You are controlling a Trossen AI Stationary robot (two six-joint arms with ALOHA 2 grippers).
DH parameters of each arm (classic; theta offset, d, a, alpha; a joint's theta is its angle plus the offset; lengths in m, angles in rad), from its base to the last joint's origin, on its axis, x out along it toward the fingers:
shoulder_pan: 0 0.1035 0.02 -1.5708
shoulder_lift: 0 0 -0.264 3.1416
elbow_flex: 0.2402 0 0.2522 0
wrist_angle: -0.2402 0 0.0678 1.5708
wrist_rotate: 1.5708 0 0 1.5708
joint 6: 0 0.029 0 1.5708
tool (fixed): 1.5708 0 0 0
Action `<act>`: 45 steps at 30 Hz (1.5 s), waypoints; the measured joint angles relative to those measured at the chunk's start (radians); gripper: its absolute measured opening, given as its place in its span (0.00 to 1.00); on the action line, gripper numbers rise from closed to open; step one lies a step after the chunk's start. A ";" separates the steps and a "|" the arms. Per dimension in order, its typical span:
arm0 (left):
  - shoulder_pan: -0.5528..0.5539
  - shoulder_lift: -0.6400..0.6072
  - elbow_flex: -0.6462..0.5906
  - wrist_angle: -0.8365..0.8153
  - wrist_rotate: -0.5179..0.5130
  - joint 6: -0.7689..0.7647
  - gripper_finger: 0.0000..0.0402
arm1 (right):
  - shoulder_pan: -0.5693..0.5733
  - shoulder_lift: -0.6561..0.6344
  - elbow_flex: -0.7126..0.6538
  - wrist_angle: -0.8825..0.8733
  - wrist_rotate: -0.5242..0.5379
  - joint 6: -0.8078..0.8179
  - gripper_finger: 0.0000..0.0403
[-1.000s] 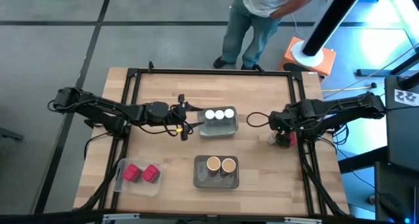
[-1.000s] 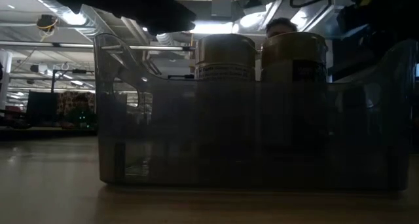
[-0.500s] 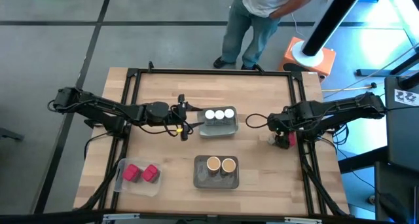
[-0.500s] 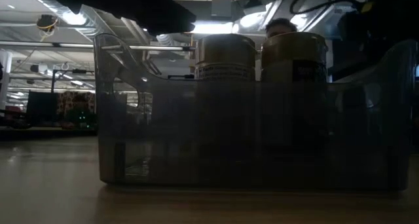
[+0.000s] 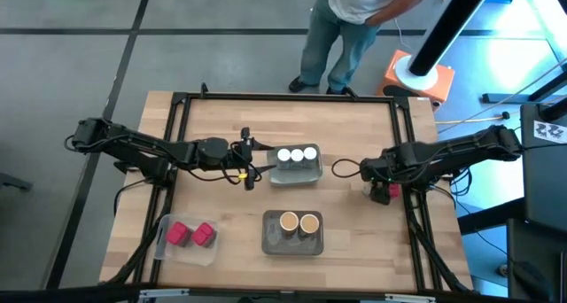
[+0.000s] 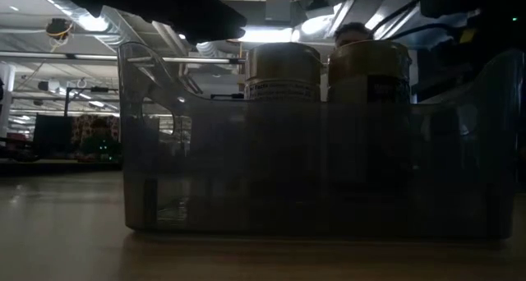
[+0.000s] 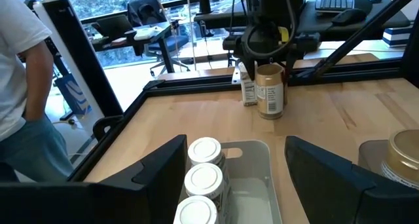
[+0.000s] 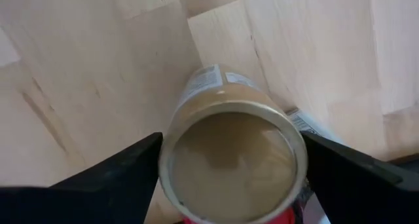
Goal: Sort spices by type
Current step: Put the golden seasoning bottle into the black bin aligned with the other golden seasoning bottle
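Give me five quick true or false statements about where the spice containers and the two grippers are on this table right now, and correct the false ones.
1. The grey tray holds three white-lidded jars. True.
2. The front tray holds three tan-topped cylinders. False: two tan-topped cylinders stand in it.
3. The right gripper is above a tan-topped cylinder, its fingers on either side of it. True.
4. The red packets lie loose on the bare wood. False: both sit in the clear tray at the table's front left.
5. The left gripper is shut on a white-lidded jar. False: it is open beside the grey tray, holding nothing.
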 joint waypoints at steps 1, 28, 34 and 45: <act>0.000 0.000 0.000 0.000 0.000 0.000 0.60 | 0.000 0.000 -0.006 0.007 0.000 0.000 0.85; 0.000 0.000 0.001 -0.034 0.000 -0.017 0.60 | 0.035 0.023 0.331 0.196 0.038 -0.074 0.69; -0.008 0.000 0.001 -0.065 0.000 -0.054 0.60 | 0.132 0.126 0.416 0.264 0.054 -0.092 0.69; -0.086 0.000 0.001 -0.125 0.000 -0.075 0.60 | 0.302 0.402 0.706 0.271 0.123 -0.104 0.69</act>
